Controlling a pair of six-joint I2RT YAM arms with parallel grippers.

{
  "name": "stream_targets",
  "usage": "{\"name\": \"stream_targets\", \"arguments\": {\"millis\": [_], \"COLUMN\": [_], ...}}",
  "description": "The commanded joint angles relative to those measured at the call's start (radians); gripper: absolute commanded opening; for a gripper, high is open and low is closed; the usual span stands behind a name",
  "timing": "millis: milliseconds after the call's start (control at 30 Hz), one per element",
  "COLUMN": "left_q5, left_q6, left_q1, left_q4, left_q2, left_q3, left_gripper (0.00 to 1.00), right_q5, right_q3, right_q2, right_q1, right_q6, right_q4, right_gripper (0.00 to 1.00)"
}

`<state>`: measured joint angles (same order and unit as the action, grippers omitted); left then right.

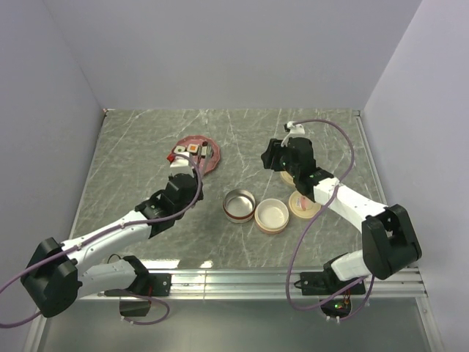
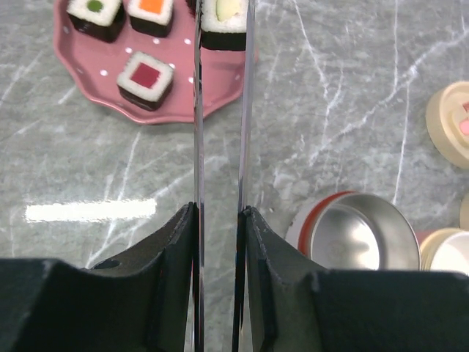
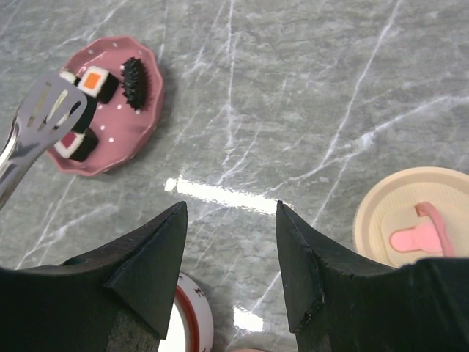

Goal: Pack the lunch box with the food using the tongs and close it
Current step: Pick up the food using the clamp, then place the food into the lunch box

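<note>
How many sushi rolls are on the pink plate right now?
4. On the pink plate: a green-topped roll at the far left, an orange-topped roll beside it, a red-topped roll nearer, and a pale-green roll between the tongs. The picture's edge may hide more.

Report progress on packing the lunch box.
Done: left gripper has the tongs; lunch box is open, empty. In hand: tongs tips reach the sushi pieces on the plate. Left: move every piece, then fit the lid lying near the open right gripper.
</note>
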<state>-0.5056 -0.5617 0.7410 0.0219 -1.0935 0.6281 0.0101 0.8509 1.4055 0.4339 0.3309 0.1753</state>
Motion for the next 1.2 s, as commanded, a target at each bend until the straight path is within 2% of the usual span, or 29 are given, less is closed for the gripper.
{"name": "stream_targets", "arguments": {"millis": [0, 100, 367, 767, 967, 1167], "left_q5": [-0.016, -0.036, -0.067, -0.139, -0.181, -0.182], "left_q6": [0.002, -0.006, -0.064, -0.141, -0.204, -0.234], "left_q1": [0.050, 0.103, 0.244, 0.469, 0.544, 0.566], "left_q4": [-0.031, -0.025, 0.127, 0.207, 0.285, 0.309], "left_q2": [0.024, 0.046, 0.133, 0.202, 0.237, 0.262], "left_q3": [0.005, 0.013, 0.047, 0.024, 0.013, -0.011], "left_gripper": [0.20, 0.20, 0.20, 0.19, 0.20, 0.20], "right_q5": [0.054, 0.070, 0.045, 0.027, 0.021, 0.008], "right_q3": [0.059, 0.054, 0.011, 0.000, 0.008, 0.011], "right_q2": [0.000, -0.016, -0.080, -0.086, -0.068, -0.048], "right_q1": [-0.014, -0.036, -0.135, -0.176, -0.187, -0.195], "right_q6": [-0.015, -0.015, 0.007, 0.020, 0.025, 0.028], "right_q4": [0.015, 0.007, 0.015, 0.016, 0.015, 0.021], "right_gripper": [0.59, 0.59, 0.59, 0.59, 0.59, 0.59]}}
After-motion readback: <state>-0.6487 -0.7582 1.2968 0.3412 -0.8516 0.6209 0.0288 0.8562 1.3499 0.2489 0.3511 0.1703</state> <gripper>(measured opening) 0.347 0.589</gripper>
